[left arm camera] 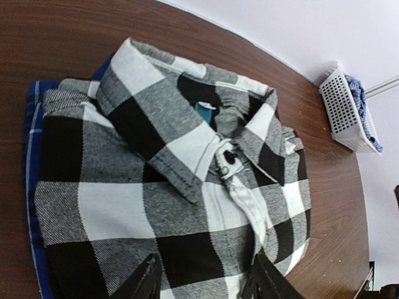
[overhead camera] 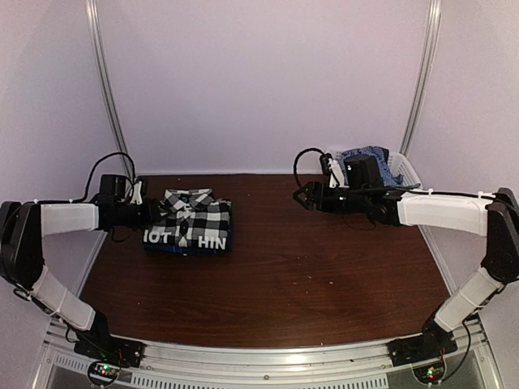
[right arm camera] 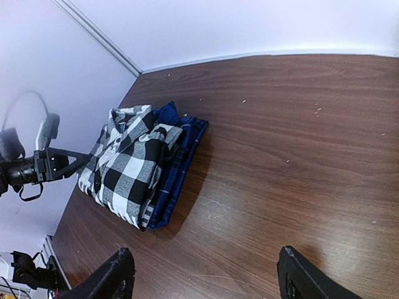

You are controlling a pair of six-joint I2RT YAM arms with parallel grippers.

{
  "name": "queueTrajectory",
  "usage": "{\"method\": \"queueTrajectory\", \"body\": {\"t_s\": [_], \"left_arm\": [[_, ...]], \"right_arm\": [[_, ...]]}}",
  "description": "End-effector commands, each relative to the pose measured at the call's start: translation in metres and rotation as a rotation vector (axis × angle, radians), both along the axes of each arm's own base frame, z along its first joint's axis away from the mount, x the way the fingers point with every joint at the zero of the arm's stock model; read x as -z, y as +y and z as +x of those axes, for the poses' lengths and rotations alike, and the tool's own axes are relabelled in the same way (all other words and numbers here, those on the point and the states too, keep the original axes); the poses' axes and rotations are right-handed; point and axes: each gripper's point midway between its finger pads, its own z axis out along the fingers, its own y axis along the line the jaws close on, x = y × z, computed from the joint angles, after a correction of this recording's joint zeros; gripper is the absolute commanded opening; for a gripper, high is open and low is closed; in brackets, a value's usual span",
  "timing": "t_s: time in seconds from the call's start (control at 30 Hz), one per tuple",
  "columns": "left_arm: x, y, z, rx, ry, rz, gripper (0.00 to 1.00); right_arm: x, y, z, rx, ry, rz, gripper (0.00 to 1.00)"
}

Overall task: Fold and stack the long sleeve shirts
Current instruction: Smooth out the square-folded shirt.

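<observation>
Dark brown wood is seen as the surface of the table (overhead camera: 324,275), and pale walls (overhead camera: 259,81) are seen around it.

The left gripper (left arm camera: 206,281) is held with its fingers (left arm camera: 146,280) spread apart. Nothing is pinched between them, and only the cloth below is seen in the gap. In the top view this gripper is found at the nine o'clock edge of the black-and-white checked shirt (overhead camera: 195,220). Whether the cloth is touched cannot be told.

The right gripper (right arm camera: 206,277) is opened wide too. Bare wood is seen between its fingers (right arm camera: 115,277), and nothing is held. In the top view it is placed over the table at about one o'clock, well apart from the shirts.

The black-and-white checked shirt is folded, with its collar (left arm camera: 187,143) turned to twelve o'clock in the top view and white lettering (overhead camera: 190,239) along its six o'clock edge. It is laid on top of the blue plaid shirt (right arm camera: 186,140), which is folded as well and is seen only as a border under it. The stack is found in the ten o'clock part of the table.

At the two o'clock corner a white basket (overhead camera: 405,172) is placed, and some blue cloth (overhead camera: 366,154) is seen inside it, just beside the right arm.
</observation>
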Motion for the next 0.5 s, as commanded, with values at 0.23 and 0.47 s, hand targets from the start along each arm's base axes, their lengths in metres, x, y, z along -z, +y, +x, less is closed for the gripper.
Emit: {"method": "queueTrajectory", "body": {"t_s": [0.23, 0.47], "left_arm": [[0.052, 0.015, 0.002, -0.084, 0.043, 0.058, 0.52], [0.009, 0.027, 0.006, -0.147, -0.071, 0.087, 0.53]], "right_arm": [[-0.002, -0.103, -0.021, 0.25, -0.048, -0.248, 0.93], [-0.011, -0.141, -0.036, 0.344, -0.062, -0.339, 1.0]]}}
